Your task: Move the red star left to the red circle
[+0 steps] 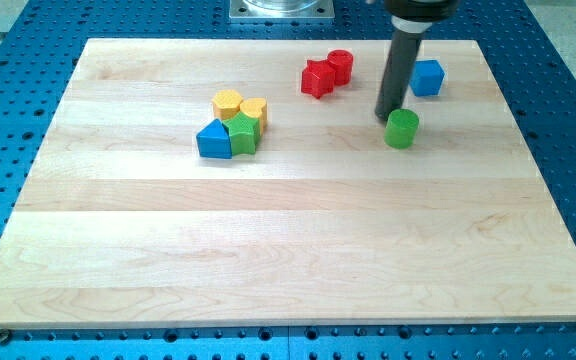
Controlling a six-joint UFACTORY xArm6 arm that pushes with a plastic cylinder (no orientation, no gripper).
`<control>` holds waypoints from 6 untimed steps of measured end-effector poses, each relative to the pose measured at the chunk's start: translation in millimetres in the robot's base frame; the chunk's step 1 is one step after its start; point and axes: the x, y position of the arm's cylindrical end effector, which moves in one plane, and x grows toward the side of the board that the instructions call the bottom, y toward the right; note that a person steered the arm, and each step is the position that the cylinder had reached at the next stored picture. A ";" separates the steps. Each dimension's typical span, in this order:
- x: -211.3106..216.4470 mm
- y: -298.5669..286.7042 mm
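The red star [318, 78] lies near the view's top, just left of centre-right. The red circle [340, 66] touches it on its upper right side. My tip [387, 115] stands to the right of both, about a block's width below and right of the red circle. It sits against the upper left edge of the green circle [402, 129].
A blue block [427, 77] lies right of the rod. A cluster sits at the left: a yellow hexagon [227, 103], a yellow heart [254, 111], a green star [242, 133] and a blue block [213, 140]. The wooden board [288, 250] rests on a blue perforated table.
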 end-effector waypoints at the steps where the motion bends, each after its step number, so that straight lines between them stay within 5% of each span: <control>1: -0.8 -20.4; 4: -32.6 -60.3; 6: -61.3 -153.1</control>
